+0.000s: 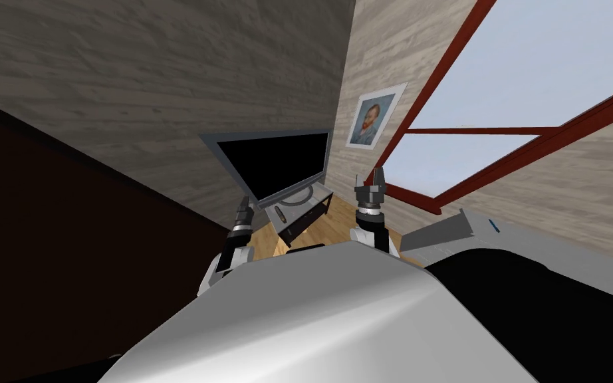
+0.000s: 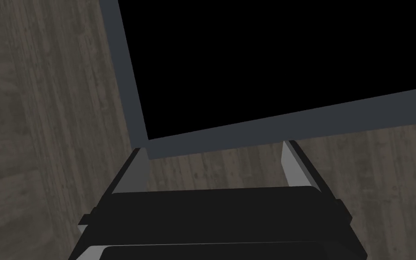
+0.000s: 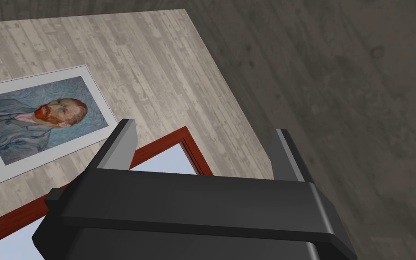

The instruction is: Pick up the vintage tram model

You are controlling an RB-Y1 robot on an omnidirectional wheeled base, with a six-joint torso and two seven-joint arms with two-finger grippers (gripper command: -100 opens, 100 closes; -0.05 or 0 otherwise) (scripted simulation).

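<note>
Your left hand (image 1: 245, 201) is raised before the lower corner of the television (image 1: 278, 163). Its two fingers stand wide apart and there is nothing between them. In the left wrist view, the corner of the black screen with its grey frame lies beyond the fingertips.

Your right hand (image 1: 374, 177) is held up on the other side of the television, past the far end of the low grey tabletop (image 1: 302, 207) that carries it. This hand is also open and empty.

The tram model (image 1: 281, 215) seems to be the small brownish, long thing that lies on the tabletop. It is in front of the television's round foot, at the end nearer to your left hand. It is too small for you to read any detail. Neither hand touches it; the left one is near it, the right one well apart.
</note>
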